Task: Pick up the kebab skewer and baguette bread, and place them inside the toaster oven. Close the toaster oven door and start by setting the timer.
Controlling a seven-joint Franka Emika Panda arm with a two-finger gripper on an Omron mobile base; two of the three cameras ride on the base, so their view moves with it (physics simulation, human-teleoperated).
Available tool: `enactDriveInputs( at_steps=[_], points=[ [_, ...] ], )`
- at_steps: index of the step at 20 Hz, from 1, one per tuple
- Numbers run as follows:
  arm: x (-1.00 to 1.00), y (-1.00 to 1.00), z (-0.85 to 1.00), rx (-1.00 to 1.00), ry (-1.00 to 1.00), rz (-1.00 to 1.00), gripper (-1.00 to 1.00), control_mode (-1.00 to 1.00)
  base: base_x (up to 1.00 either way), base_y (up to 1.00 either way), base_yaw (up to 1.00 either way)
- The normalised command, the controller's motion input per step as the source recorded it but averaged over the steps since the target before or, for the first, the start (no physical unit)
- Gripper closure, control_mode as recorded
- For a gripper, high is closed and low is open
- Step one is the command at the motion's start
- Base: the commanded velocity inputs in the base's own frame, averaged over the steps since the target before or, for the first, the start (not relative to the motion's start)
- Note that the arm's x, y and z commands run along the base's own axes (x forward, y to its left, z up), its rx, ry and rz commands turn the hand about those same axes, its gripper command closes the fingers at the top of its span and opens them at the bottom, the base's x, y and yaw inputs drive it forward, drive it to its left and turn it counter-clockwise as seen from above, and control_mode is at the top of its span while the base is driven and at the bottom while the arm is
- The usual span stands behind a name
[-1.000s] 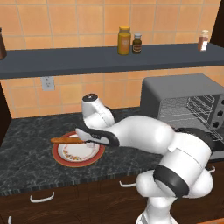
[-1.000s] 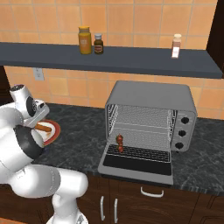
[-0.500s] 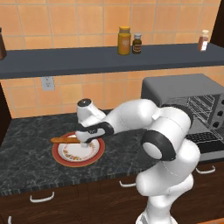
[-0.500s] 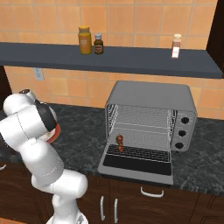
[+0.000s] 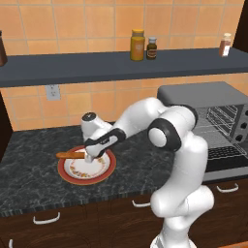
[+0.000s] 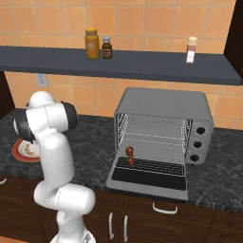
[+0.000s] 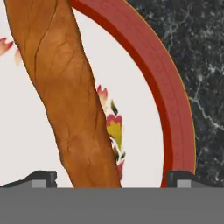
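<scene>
Orange-brown baguette (image 7: 65, 92) lies on the plate (image 7: 168, 100) between our spread gripper (image 7: 111, 177) tips, skewer (image 6: 129, 155) already on the oven (image 6: 163, 133) rack, so next we must sink and pinch the bread.

Toaster oven (image 6: 161, 128) mouth open, toaster oven door (image 6: 148, 177) dropped flat; kebab skewer (image 6: 129, 155) stands at left front of rack, rest of rack free. Counter (image 5: 34, 186) btwn plate (image 5: 68, 173) and oven bare. Shelf (image 5: 97, 65) sits back along the wall, leaves headroom over the plate. Baguette bread (image 7: 65, 96) lies btwn the wide jaws, room each side.
</scene>
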Motion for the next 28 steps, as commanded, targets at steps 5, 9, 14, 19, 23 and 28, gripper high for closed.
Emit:
enactDriveInputs(
  at_steps=[5, 9, 14, 19, 23, 28],
  points=[
    [0.1, 0.19, -0.26, 0.0, 0.02, -0.07, -1.0, -1.0, 0.0, 0.0, 0.0],
    [0.1, 0.0, -0.18, 0.0, 0.0, -0.07, -1.0, -1.0, 0.0, 0.0, 0.0],
    [-0.1, -0.02, -0.07, 0.0, 0.0, -0.08, 1.0, -1.0, 0.0, 0.0, 0.0],
    [-0.4, -0.17, -0.02, 0.04, -0.01, -0.07, 1.0, -1.0, 0.0, 0.0, 0.0],
    [-0.72, -0.39, 0.37, 0.14, -0.08, -0.04, 1.0, -1.0, 0.0, 0.0, 0.0],
    [-0.92, -0.69, 0.7, 0.15, -0.11, -0.04, 1.0, -1.0, 0.0, 0.0, 0.0]
  ],
)
